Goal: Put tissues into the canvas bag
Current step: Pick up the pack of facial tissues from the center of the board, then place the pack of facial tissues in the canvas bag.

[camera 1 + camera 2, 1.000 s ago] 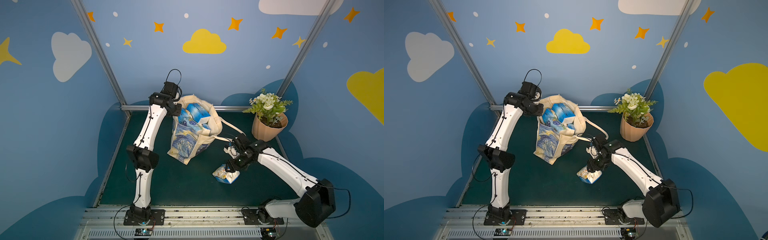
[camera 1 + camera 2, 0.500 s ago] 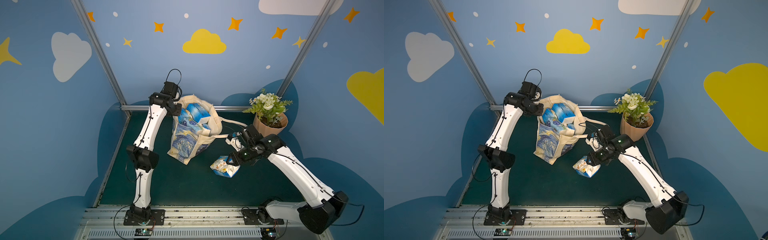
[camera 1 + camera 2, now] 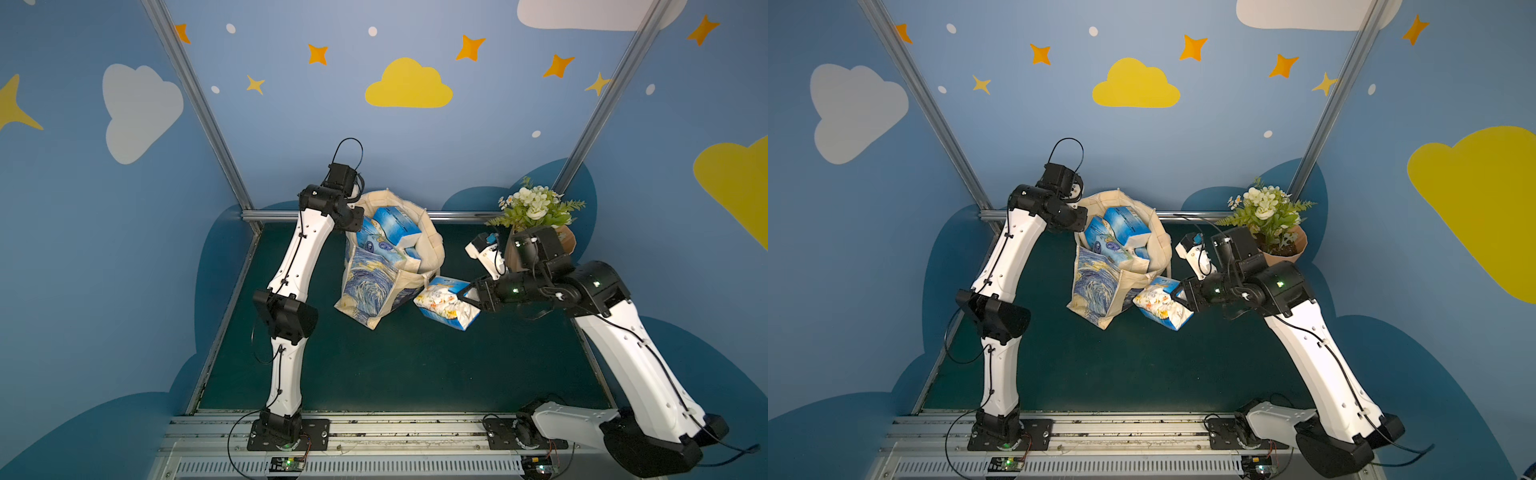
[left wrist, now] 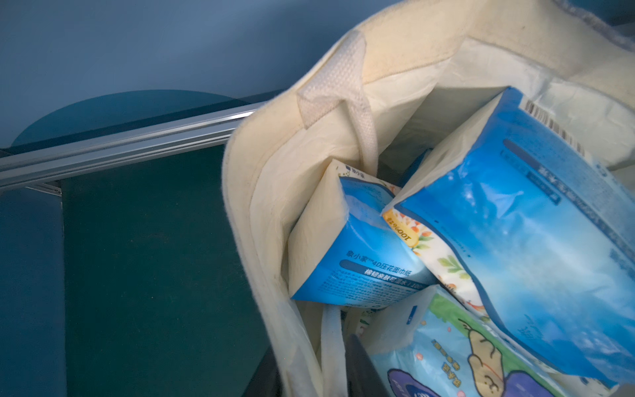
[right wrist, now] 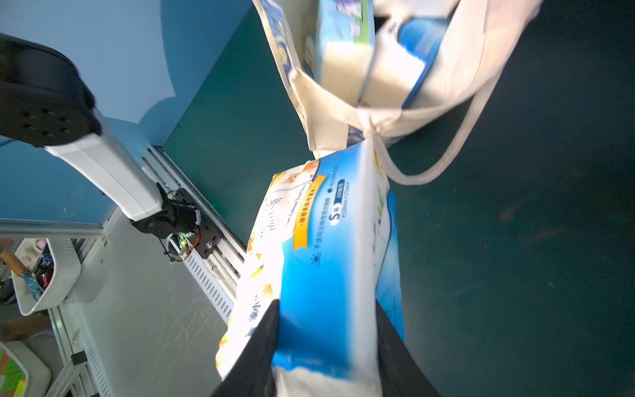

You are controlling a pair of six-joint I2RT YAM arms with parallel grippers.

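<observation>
Centre frame, both top views: right hand (image 3: 467, 300) clenched on end of tissue pack (image 3: 442, 302), blue-white with orange print, held tilted above green counter (image 3: 395, 365). Pack's far end just beside outer wall of canvas bag (image 3: 370, 282), below rim; touching or not, cannot tell. Bag upright, mouth open, several tissue packs (image 3: 390, 224) inside. Left hand (image 4: 309, 373) at bag's upper-left rim, pinching cloth: one finger inside, one outside. Flowerpot (image 3: 567, 243) far right, near back wall.
</observation>
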